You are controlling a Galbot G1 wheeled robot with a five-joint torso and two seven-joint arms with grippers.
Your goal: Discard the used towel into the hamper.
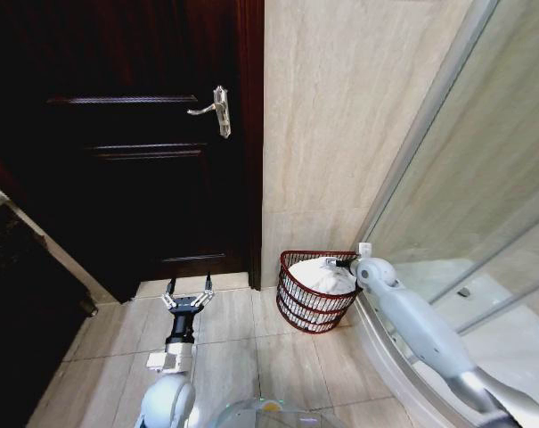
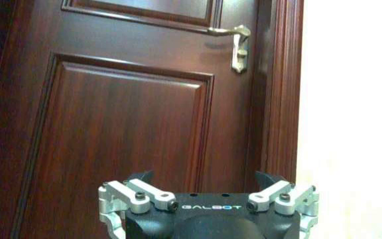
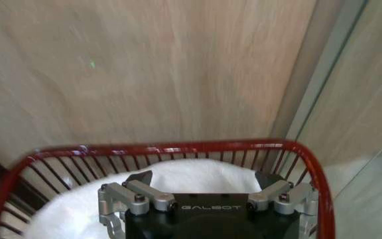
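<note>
The hamper [image 1: 306,308] is a dark red wire basket on the floor against the tiled wall, beside the shower glass. A white towel [image 1: 326,277] lies bunched inside it. My right gripper [image 1: 341,263] hangs over the hamper's rim on the shower side. In the right wrist view this gripper [image 3: 203,180] is open just above the towel [image 3: 78,211], inside the red rim [image 3: 177,148], with nothing between its fingers. My left gripper [image 1: 189,292] is open and empty over the floor, pointing at the dark door.
A dark wooden door [image 1: 144,152] with a metal handle [image 1: 217,109] stands to the left of the hamper. The left wrist view faces that door [image 2: 125,129] and handle [image 2: 238,46]. A curved shower glass [image 1: 465,205] bounds the right. Beige floor tiles [image 1: 242,348] lie ahead.
</note>
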